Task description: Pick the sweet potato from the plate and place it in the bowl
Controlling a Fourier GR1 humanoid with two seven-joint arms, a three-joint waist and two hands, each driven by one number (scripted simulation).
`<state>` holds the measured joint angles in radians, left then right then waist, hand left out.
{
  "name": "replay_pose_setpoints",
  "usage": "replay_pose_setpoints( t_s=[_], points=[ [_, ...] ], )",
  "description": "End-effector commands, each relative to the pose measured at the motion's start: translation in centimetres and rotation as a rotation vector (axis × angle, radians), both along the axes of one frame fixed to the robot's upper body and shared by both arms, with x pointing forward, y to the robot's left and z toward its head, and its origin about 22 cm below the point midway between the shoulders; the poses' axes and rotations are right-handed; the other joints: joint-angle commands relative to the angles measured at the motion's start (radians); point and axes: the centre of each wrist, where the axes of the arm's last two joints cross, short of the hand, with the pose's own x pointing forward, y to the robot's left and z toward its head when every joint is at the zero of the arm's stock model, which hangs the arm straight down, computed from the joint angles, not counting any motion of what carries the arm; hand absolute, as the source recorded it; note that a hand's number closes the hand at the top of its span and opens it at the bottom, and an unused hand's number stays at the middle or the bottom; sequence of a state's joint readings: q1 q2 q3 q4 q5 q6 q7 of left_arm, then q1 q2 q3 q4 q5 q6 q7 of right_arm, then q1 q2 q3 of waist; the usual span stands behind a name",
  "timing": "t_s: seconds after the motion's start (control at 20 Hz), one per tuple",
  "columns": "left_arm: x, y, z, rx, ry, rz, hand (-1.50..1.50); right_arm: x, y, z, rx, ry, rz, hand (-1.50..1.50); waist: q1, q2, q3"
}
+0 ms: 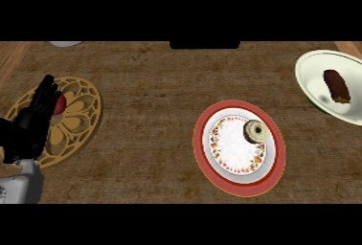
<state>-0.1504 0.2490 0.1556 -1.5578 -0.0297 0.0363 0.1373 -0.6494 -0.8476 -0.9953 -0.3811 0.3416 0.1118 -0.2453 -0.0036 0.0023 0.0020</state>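
Sweet potato (pixel 336 86): lies on the pale plate (pixel 314 60), far right of the table (pixel 155 76).
Left hand (pixel 32 122): fingers straight, holding nothing, resting at left.
Right hand: out of view.
Advice: grasp across the middle, lift, then carry to the red-rimmed bowl (pixel 239 189).

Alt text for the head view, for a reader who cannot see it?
A sweet potato lies on a pale plate at right; a red-rimmed bowl holding a doughnut sits mid-counter. The left hand rests open at left.
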Motion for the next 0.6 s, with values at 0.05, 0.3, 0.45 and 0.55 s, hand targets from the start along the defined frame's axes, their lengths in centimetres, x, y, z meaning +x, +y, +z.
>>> replay_pose_setpoints(
  t_s=[0.05, 0.3, 0.45, 0.55],
  points=[
    [-1.0, 0.6, -0.1, -0.01, 0.005, -0.009, 0.0, -6.8, -3.6, -1.6, 0.045, -0.036, 0.016, -1.5, 0.0, -0.002, 0.0],
    [0.3, 1.2, 0.2, 0.003, 0.018, 0.003, 0.0, -10.5, -5.3, -1.6, 0.113, -0.11, 0.093, -1.5, -0.002, -0.001, 0.0],
    [0.0, 0.3, 1.2, 0.001, 0.0, 0.0, 0.0, -11.5, -5.6, -1.9, 0.092, -0.127, 0.121, -1.5, 0.005, -0.001, 0.0],
    [-0.2, -0.5, 0.4, 0.013, 0.008, -0.009, 0.0, -11.3, -5.6, -1.4, 0.075, -0.161, 0.124, -1.5, 0.004, -0.002, -0.001]
  ],
)
